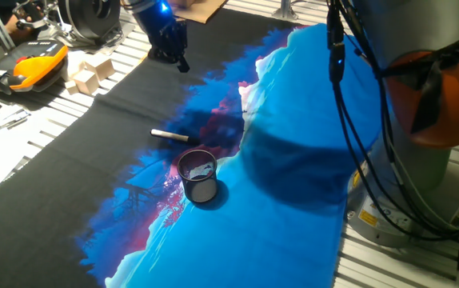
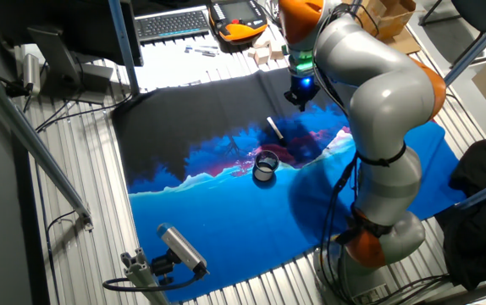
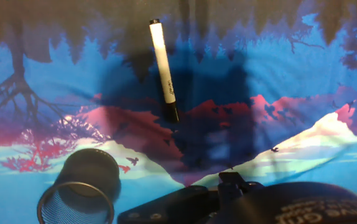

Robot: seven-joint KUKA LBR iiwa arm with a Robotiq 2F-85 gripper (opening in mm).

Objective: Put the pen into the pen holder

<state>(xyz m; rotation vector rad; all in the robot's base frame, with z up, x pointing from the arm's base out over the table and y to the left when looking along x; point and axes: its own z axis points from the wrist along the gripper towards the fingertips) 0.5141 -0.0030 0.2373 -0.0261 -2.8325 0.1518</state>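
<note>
The pen (image 1: pixel 169 135), white barrel with black ends, lies flat on the dark part of the printed mat. It also shows in the other fixed view (image 2: pixel 274 129) and in the hand view (image 3: pixel 163 68). The pen holder (image 1: pixel 198 176), a dark mesh cup, stands upright a short way in front of the pen. It also shows in the other fixed view (image 2: pixel 266 165) and in the hand view (image 3: pixel 79 190). My gripper (image 1: pixel 169 61) hangs well above the mat behind the pen, empty, with its fingers shut. It also shows in the other fixed view (image 2: pixel 299 102). Its fingers show in the hand view.
A blue and black printed mat (image 1: pixel 293 160) covers the table. Wooden blocks (image 1: pixel 89 74), an orange and black device (image 1: pixel 29 64) and papers with small pens (image 1: pixel 1 124) lie off the mat's far side. My arm's base (image 1: pixel 421 160) stands at the mat's edge.
</note>
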